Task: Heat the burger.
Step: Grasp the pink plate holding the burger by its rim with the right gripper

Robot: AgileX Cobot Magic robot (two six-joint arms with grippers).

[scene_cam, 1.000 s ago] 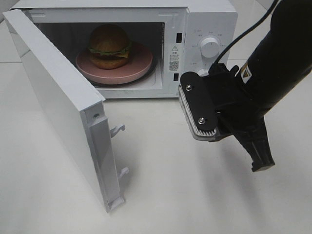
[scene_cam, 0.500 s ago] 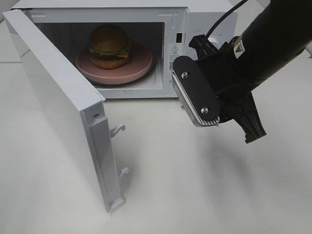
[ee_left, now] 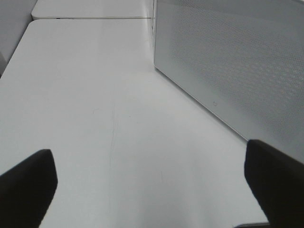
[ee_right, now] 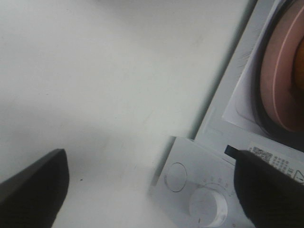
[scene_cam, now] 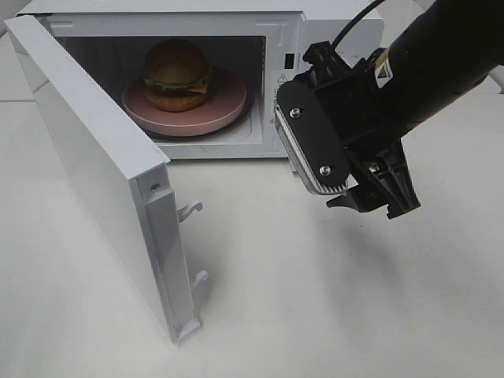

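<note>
The burger (scene_cam: pixel 176 75) sits on a pink plate (scene_cam: pixel 224 106) inside the open microwave (scene_cam: pixel 339 31). My right gripper (scene_cam: pixel 373 201) hangs open and empty in front of the microwave's control panel, to the right of the burger. In the right wrist view the right gripper (ee_right: pixel 152 190) has its dark fingers (ee_right: pixel 33 185) wide apart over the knob (ee_right: pixel 208 204), with the pink plate (ee_right: pixel 280 90) at the picture's edge. My left gripper (ee_left: pixel 152 190) is open with nothing in it, low over the table beside the microwave's door (ee_left: pixel 228 61). The left arm is outside the exterior view.
The microwave door (scene_cam: pixel 94 173) stands swung out toward the front left, its latch hooks (scene_cam: pixel 190 209) pointing right. Bare white table (scene_cam: pixel 315 299) lies in front of the microwave and under the right arm.
My right gripper went from shut to open while the arm rose and moved back toward the control panel. Burger, plate and door have not moved.
</note>
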